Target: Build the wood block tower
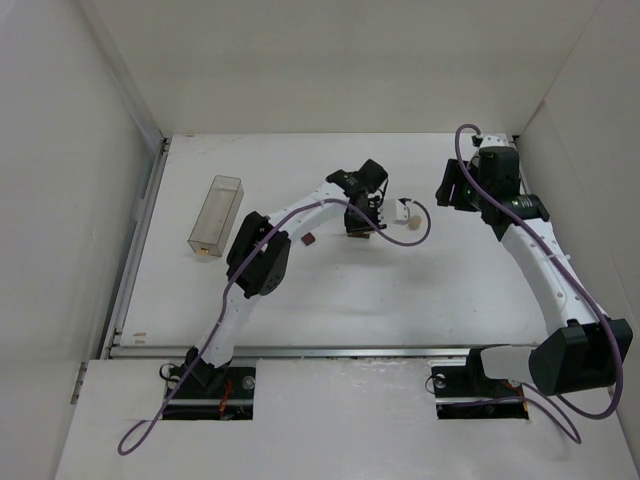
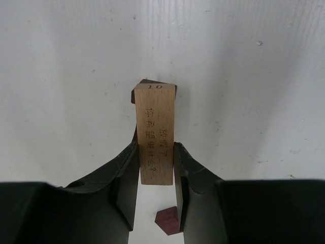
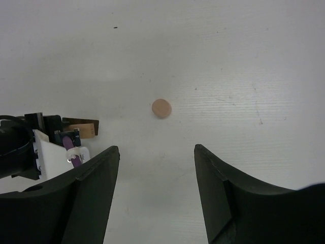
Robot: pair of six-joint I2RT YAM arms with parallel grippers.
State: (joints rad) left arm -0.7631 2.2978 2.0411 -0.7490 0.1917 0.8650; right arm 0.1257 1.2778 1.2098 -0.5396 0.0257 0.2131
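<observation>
My left gripper [image 2: 156, 148] is shut on the tan slab [image 2: 155, 127], which carries printed characters. The slab's far end lies over a dark brown block [image 2: 144, 82] that barely shows. A dark cube [image 2: 168, 219] lies on the table between the jaws, nearer the wrist; from above it [image 1: 310, 239] is just left of the left gripper [image 1: 358, 222]. The pale cylinder [image 3: 161, 108] lies flat ahead of my open, empty right gripper [image 3: 156, 150]. From above the cylinder [image 1: 412, 226] lies between the two grippers, below the right gripper [image 1: 443, 185].
A clear plastic box [image 1: 215, 213] lies at the table's left. White walls close off the left, back and right. The left arm's purple cable [image 1: 425, 222] loops beside the cylinder. The left gripper body [image 3: 30, 147] shows at the left of the right wrist view.
</observation>
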